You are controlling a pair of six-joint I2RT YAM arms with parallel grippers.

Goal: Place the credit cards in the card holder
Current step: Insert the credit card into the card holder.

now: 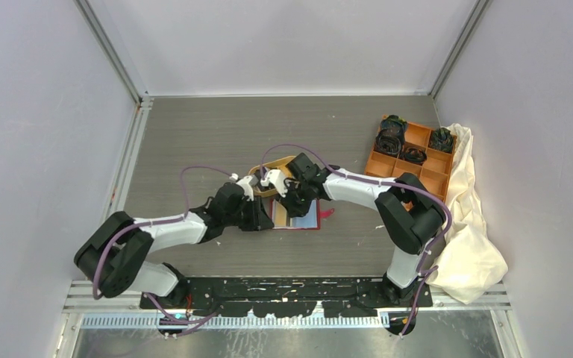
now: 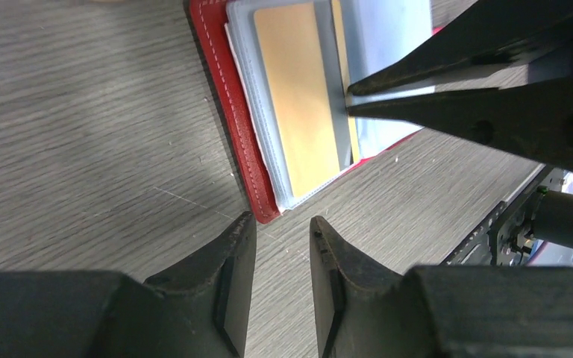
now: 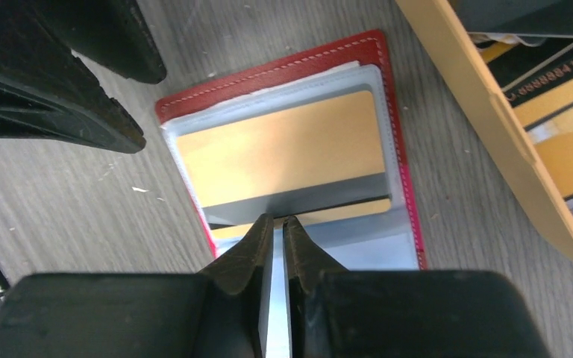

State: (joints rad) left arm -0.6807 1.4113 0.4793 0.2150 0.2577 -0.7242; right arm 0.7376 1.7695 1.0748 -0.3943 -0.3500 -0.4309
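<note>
Red card holder open; yellowish card lengthwise along stitched edge.

On the grey worktop an open red card holder is laid centrally, an orange tray at its 11 o'clock, a box and cloth at 2.

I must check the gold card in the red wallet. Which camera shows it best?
Right wrist: the gold card shows nearly whole inside the red wallet. Left wrist shows it slanted, partly behind the right gripper. Top external: a tiny strip.
</note>
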